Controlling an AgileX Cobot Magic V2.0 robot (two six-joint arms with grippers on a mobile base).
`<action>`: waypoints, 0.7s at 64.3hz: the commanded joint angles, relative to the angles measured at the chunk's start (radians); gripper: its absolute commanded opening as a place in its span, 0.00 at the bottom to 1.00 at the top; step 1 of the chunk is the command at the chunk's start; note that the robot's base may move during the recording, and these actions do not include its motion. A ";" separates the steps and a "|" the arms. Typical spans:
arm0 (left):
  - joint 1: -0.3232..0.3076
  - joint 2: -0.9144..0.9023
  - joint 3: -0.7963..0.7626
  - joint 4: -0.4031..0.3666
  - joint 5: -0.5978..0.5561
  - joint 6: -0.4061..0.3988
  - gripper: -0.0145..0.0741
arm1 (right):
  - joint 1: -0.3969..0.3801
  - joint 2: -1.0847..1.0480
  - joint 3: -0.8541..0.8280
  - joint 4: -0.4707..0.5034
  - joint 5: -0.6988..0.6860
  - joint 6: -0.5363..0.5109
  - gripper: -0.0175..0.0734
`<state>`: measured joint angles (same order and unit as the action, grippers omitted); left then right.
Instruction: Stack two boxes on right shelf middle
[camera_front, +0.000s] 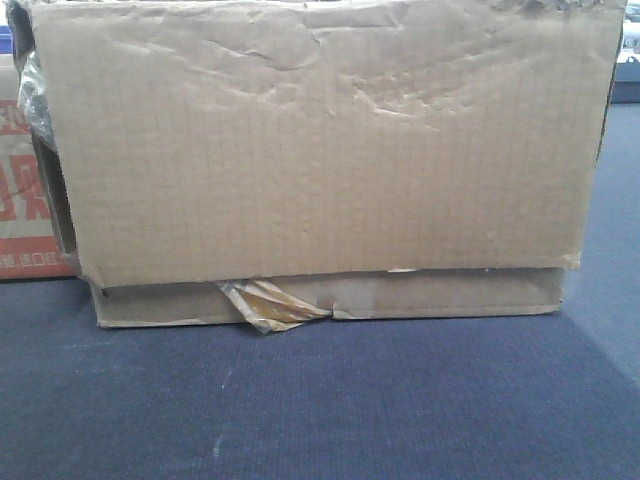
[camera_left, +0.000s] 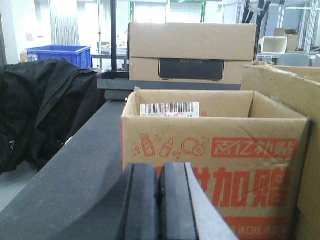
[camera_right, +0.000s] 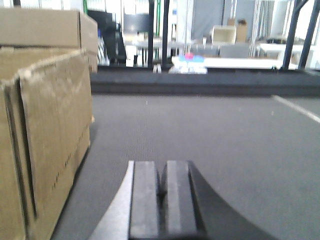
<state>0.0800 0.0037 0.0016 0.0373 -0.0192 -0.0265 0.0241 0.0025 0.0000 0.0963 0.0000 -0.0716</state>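
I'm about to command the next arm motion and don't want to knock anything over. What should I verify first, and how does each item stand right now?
1. Is the left gripper free: ok, its pads are shut together on nothing.
2. Is the right gripper free: ok, shut on nothing.
3. Jaws open for a grasp: not ok, both are shut.
4. Stack formed: not ok, the large dented tan cardboard box is a single open box, its front flap hanging over the side with torn yellowish tape.
5. Left approach clear: probably not ok, the red-and-white printed open carton stands right ahead of the left gripper.
6. The stainless-steel shelf tier reachable: cannot tell from these views.
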 joint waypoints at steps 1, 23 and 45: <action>0.003 -0.004 -0.002 -0.007 -0.045 0.002 0.04 | -0.002 -0.002 0.000 -0.008 -0.072 -0.004 0.02; 0.003 0.010 -0.276 -0.022 0.100 0.002 0.04 | -0.002 -0.002 -0.180 -0.008 -0.018 -0.004 0.02; 0.003 0.345 -0.796 -0.022 0.430 0.002 0.39 | -0.002 0.286 -0.637 -0.008 0.188 -0.004 0.43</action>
<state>0.0800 0.2711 -0.7090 0.0196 0.3358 -0.0265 0.0241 0.2076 -0.5726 0.0963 0.1522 -0.0716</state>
